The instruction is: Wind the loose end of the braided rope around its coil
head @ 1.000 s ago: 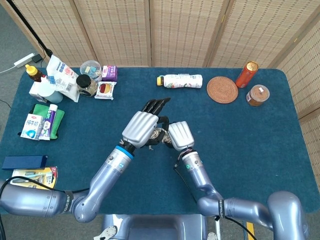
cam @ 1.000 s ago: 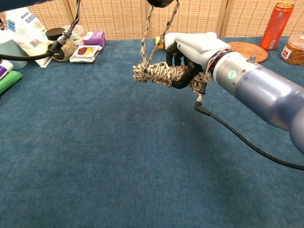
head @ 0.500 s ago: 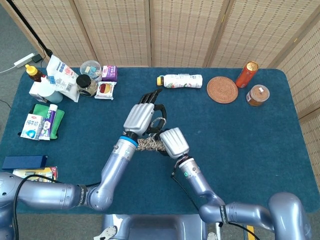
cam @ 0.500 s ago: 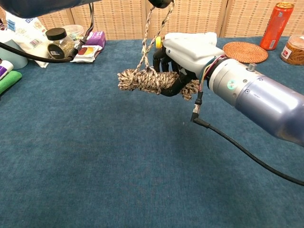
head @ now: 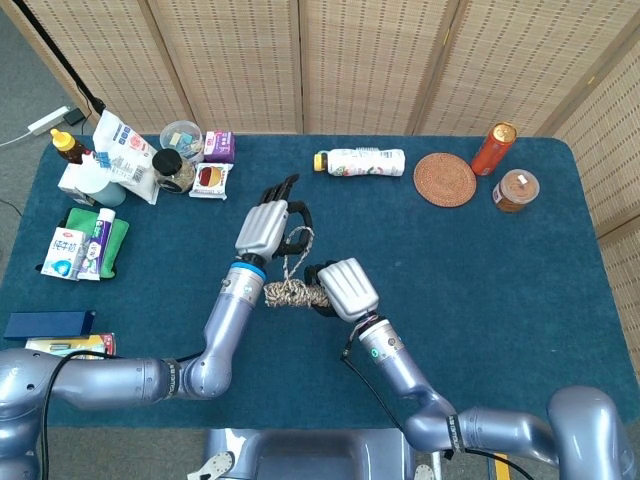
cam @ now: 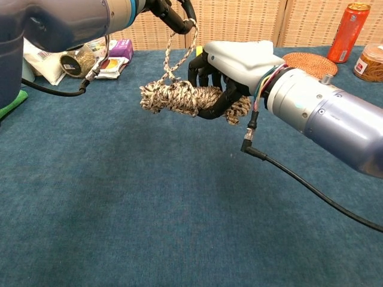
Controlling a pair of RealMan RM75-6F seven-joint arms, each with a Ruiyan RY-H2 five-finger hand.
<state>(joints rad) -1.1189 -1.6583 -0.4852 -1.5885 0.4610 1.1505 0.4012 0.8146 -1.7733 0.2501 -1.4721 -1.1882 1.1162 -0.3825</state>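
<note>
Right hand [cam: 230, 75], white shell over black fingers, clenched around one end of the rope coil [cam: 179, 97], holding it off the blue surface [cam: 149, 203]. Coil was a fat, stubby bundle of mottled tan-and-brown braid, lying roughly level, its free end sticking out toward the left arm. In the head view the coil [head: 290, 293] sat just left of the right hand [head: 345, 288], over the middle of the surface.

Loose end [cam: 175, 46] rose from the coil as a thin doubled strand, slack, to the left hand [cam: 173, 15]. That hand pinched the strand between dark fingertips at the top edge of the chest view. From above, the left hand [head: 266, 222] showed a silver-grey back with its other fingers stretched straight toward the far side.

Surface covering looked like short-pile felt, deep teal. A black cable [cam: 311, 188] trailed from the right wrist.

Far side: white plastic bottle [head: 360, 161] on its side, round woven coaster [head: 445, 179], orange can [head: 493, 148], lidded jar [head: 515, 190].
</note>
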